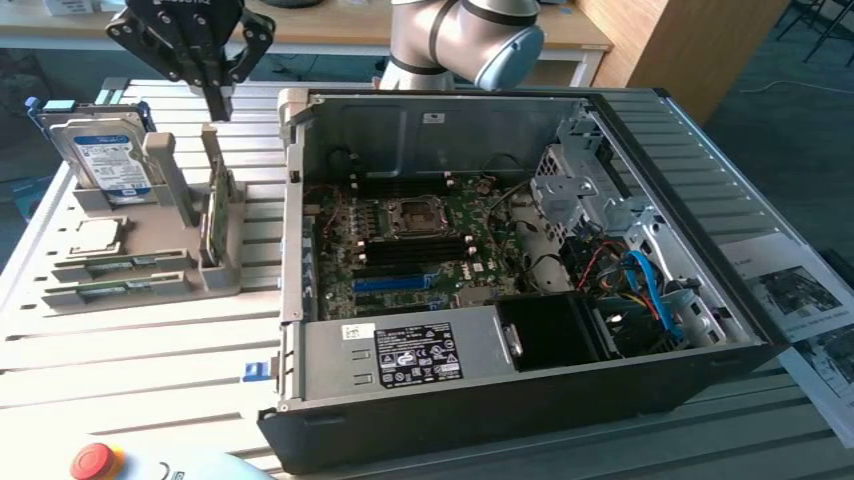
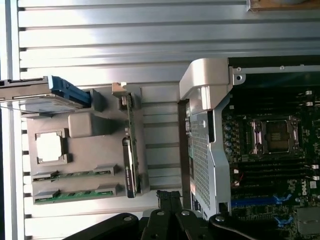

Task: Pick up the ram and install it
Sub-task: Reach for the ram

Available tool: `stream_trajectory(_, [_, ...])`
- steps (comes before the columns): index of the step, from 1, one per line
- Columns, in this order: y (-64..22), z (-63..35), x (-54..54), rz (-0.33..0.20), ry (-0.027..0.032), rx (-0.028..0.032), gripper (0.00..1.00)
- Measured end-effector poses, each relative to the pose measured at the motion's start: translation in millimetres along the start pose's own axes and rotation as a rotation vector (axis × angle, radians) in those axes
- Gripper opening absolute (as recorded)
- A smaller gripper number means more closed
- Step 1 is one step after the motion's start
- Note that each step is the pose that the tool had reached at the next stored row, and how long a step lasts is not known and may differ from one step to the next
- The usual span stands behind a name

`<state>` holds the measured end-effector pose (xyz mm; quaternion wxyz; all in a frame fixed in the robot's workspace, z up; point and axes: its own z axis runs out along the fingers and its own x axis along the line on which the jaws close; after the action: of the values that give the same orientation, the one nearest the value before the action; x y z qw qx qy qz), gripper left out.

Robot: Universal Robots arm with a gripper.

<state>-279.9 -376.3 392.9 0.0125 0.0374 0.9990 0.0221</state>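
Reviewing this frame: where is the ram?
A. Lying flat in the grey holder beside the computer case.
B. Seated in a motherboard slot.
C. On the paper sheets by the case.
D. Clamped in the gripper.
A: two ram sticks lie flat in the grey holder, at the exterior view's left of the computer case, while the shut gripper hangs empty above the holder.

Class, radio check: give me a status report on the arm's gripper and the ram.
Gripper shut, empty, raised by the gray holder. Ram sticks flat in holder, untouched. Expansion card upright beside them.
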Motion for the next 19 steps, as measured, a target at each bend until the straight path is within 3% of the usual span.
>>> stream_trajectory(19, [2.7,-0.3,38.6,0.000,0.0000,0.0000,0.10])
